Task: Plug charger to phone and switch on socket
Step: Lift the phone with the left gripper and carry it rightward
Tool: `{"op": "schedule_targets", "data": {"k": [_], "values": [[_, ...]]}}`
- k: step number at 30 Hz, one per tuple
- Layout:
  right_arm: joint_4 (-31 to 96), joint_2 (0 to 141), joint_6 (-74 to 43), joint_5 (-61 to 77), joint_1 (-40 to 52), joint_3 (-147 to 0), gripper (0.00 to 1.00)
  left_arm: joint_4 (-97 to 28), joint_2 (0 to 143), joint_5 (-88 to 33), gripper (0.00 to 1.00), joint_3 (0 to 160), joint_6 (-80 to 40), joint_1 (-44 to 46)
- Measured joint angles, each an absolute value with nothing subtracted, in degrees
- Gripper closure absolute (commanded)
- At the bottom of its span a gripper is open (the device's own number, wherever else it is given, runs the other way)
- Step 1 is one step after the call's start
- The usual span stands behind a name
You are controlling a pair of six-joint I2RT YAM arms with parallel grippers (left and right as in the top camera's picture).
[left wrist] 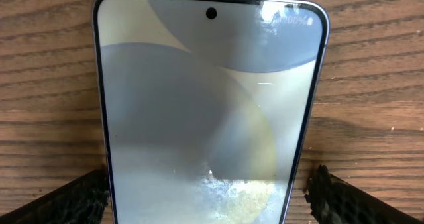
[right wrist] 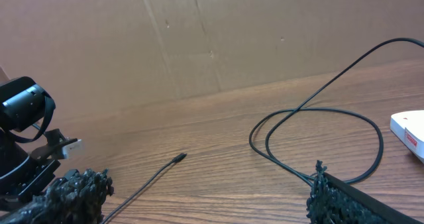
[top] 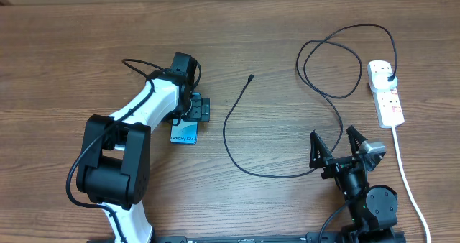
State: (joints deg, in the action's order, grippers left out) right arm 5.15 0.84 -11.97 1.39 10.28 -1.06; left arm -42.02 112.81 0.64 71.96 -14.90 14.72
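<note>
I have the left gripper spread astride the phone, which lies flat on the desk. One finger looks close against the frame, while the other shows a sliver of wood. As I judge it, the step is to steady the phone, so I'd close gently and squarely on its side edges. The punch-hole end points away from the fingers, and the port end sticks out clear of my wrist, toward the front.

The right gripper is open wide and empty, just beside a bend of the charger. The charger's connector tip lies loose, well apart from the phone. The plug head already sits in the socket — the loops could drag when lifted.
</note>
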Motion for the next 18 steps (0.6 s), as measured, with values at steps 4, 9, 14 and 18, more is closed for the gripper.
{"op": "schedule_targets", "data": {"k": [4, 9, 14, 18], "values": [[5.1, 0.8, -12.0, 1.4, 10.3, -1.1, 0.00, -42.0, 112.8, 0.6, 0.00, 72.0, -14.9, 14.7], [5.1, 0.8, -12.0, 1.4, 10.3, -1.1, 0.00, -41.9, 112.8, 0.6, 0.03, 71.9, -14.9, 14.7], [5.1, 0.8, -12.0, 1.4, 10.3, -1.1, 0.00, -40.7, 112.7, 0.8, 0.15, 71.7, -15.1, 14.6], [5.1, 0.8, -12.0, 1.4, 10.3, -1.1, 0.00, -40.3, 112.7, 1.0, 0.19, 71.7, -15.1, 14.6]]}}
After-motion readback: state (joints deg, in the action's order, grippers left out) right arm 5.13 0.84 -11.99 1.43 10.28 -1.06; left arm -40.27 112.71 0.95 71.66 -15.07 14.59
